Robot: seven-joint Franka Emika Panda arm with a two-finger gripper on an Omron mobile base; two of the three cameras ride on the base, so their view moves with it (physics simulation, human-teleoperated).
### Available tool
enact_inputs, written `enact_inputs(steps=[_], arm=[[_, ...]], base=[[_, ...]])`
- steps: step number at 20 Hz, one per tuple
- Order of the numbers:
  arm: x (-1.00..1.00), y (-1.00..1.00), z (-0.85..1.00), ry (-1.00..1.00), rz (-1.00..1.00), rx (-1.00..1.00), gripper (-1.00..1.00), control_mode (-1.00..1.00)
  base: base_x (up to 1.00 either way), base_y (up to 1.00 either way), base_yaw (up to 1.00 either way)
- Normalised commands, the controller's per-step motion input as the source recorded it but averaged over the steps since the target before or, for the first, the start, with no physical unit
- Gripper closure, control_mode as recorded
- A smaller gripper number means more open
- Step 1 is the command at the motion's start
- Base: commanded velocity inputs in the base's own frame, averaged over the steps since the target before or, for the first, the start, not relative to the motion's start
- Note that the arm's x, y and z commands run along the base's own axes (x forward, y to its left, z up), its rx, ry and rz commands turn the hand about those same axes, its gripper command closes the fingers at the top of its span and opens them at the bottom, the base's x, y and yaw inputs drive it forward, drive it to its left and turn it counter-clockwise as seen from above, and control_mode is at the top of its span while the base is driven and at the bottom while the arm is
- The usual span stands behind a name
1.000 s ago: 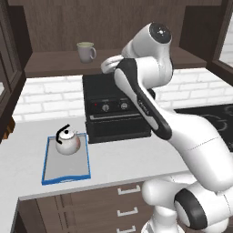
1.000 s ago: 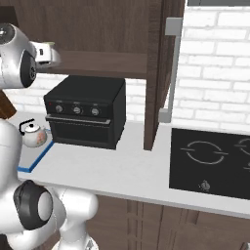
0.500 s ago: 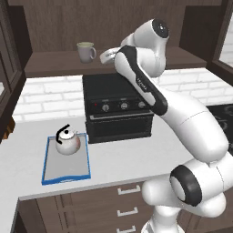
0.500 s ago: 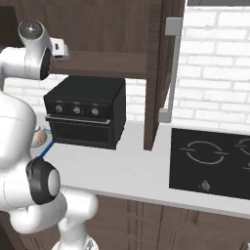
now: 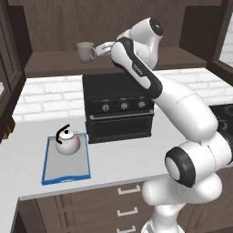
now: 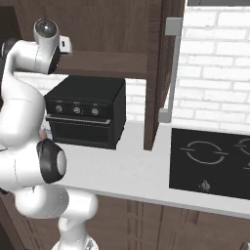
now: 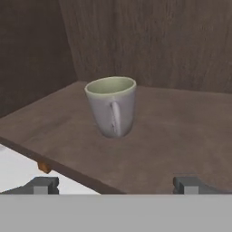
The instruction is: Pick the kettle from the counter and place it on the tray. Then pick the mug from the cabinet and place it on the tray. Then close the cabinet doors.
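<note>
The pale grey mug point(image 5: 85, 51) with a greenish inside stands upright on the cabinet point(image 5: 50, 66) shelf. In the hand view the mug point(image 7: 112, 107) is straight ahead, its handle turned toward me. My gripper point(image 5: 99, 49) hangs just right of the mug at shelf height, a short way off. It is open, and my gripper point(image 7: 116, 186) has nothing between its fingertips point(image 7: 43, 185). The white kettle point(image 5: 67, 142) sits upright on the far part of the blue-rimmed tray point(image 5: 51, 180) on the counter point(image 5: 123, 157).
A black oven box point(image 5: 118, 109) stands on the counter under the shelf, right of the tray. The cabinet doors point(image 6: 157, 73) stand open, one with a grey bar handle point(image 6: 171, 68) jutting over the counter. A black cooktop point(image 6: 210, 161) lies at the right.
The arm has swung up and to the left, bringing the open gripper close to the mug on the shelf. Kettle and tray have not moved.
</note>
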Motion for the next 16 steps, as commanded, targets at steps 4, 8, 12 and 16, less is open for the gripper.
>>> enact_inputs(steps=[4,8,12,16], arm=[[0.38,0.33,-0.01,-0.01,0.00,0.00,-1.00,-1.00],[0.38,0.27,0.00,0.00,0.00,0.00,-1.00,-1.00],[0.35,0.04,0.00,0.05,0.00,0.00,-1.00,-1.00],[0.42,0.01,-0.02,0.11,0.00,0.00,-1.00,-1.00]], base=[[0.00,0.00,0.00],[0.00,0.00,0.00],[0.00,0.00,0.00],[0.00,0.00,0.00]])
